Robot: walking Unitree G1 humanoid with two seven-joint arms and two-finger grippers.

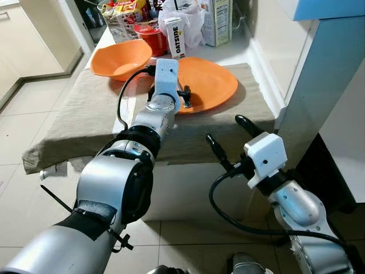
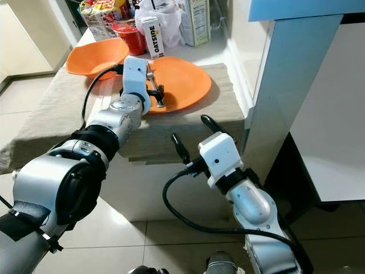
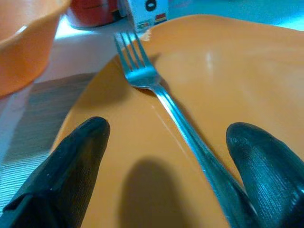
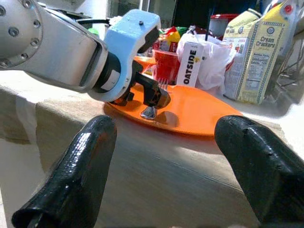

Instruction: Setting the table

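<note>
My left gripper point(image 3: 164, 161) sits low over the near edge of the orange plate point(image 1: 212, 83), fingers point(image 3: 71, 161) spread apart with the fork point(image 3: 156, 90) lying between them. The handle runs close against one finger, but I cannot tell whether they touch. The fork is plain silver metal, resting flat on the plate, tines aimed at the far rim toward the Oatside carton point(image 1: 175, 37). The plate is on a grey-brown cloth point(image 1: 74, 120) that drapes over the front edge of the table. An orange bowl point(image 1: 121, 59) stands just beside the plate to my left, close to the arm's path. Behind both, a red cup point(image 1: 151, 39), a white bag point(image 1: 191, 23) and a cracker box point(image 4: 259, 57) crowd the back of the tabletop.

My right gripper point(image 1: 235, 142) hangs in front of the table's front edge, a little higher than the tabletop, fingers point(image 4: 78, 166) wide apart and holding nothing. A pale blue cabinet panel point(image 1: 319, 85) stands just to its right, so room is tight on that side.
</note>
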